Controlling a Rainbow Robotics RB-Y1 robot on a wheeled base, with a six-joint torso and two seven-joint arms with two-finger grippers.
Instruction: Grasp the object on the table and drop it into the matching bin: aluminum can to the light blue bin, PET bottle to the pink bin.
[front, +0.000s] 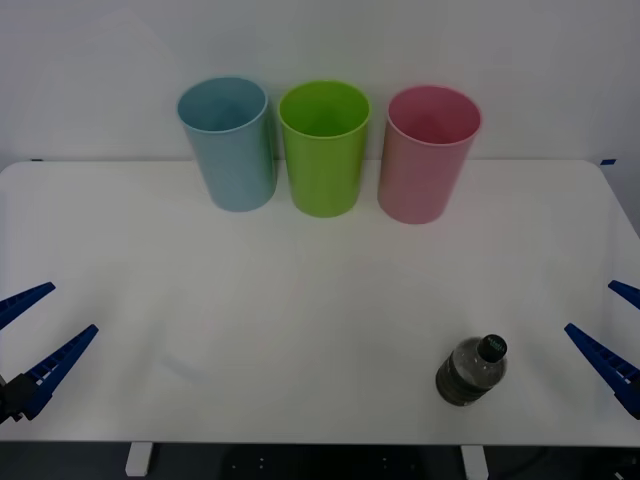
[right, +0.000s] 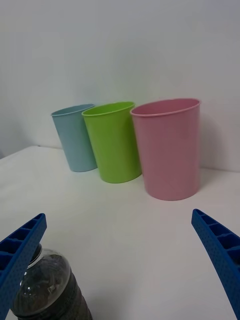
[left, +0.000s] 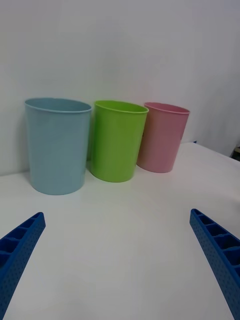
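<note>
PET bottle (front: 471, 370) stands upright on the tabletop (front: 300, 320), near the front edge, right of centre, well apart from the bins. Right gripper (front: 610, 330) hangs just beside it at the right edge, released, fingers spread wide, nothing held. Left gripper (front: 35, 335) waits at the left edge, likewise released. Step in hand: reach and grasp. Judgement: centre the fingers around the bottle's body below the black cap, approach level, close gently so it doesn't tip or roll. Target is the pink bin (front: 430, 155), rightmost beside the lime green bin (front: 324, 148); the light blue bin (front: 228, 143) is for cans.

A plain pale wall (front: 520, 50) rises behind, with dark floor (front: 300, 462) below in front.
</note>
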